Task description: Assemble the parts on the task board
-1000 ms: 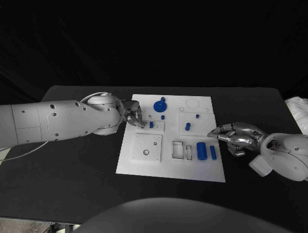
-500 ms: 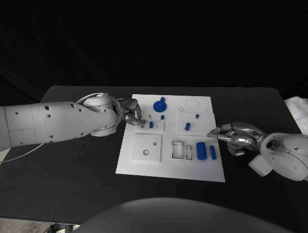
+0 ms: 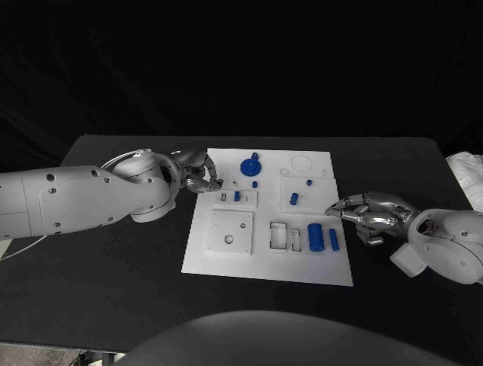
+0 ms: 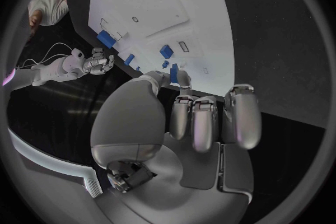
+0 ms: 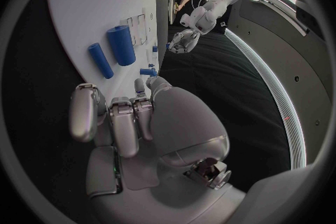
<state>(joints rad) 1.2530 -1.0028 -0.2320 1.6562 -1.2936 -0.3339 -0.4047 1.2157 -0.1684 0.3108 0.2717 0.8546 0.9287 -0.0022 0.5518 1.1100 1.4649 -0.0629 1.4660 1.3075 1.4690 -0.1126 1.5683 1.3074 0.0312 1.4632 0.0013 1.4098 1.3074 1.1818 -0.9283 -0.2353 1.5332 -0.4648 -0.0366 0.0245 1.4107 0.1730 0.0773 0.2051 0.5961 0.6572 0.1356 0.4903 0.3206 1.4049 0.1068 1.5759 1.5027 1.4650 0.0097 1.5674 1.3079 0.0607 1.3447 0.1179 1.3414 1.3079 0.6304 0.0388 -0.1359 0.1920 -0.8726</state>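
Note:
The white task board (image 3: pixel 308 267) lies mid-table. On it are a blue gear (image 3: pixel 251 164), several small blue pegs such as one (image 3: pixel 236 196) beside a small slot (image 3: pixel 223 197), a thick blue cylinder (image 3: pixel 316 236) and a slim one (image 3: pixel 334 239). My left hand (image 3: pixel 201 177) hovers at the board's far left edge with fingers curled and a small blue piece in them; in the left wrist view it is held between thumb (image 4: pixel 181 76) and finger. My right hand (image 3: pixel 368 217) sits just off the board's right edge, fingers curled in, near the slim cylinder (image 5: pixel 100 60).
A square plate with a round hole (image 3: pixel 229 239) and rectangular slots (image 3: pixel 279 235) take up the board's near half. A white cloth bundle (image 3: pixel 478 183) lies at the table's right edge. Black table surrounds the board.
My left hand has drawn back from the small slot toward the board's far left edge. The right hand has stayed put.

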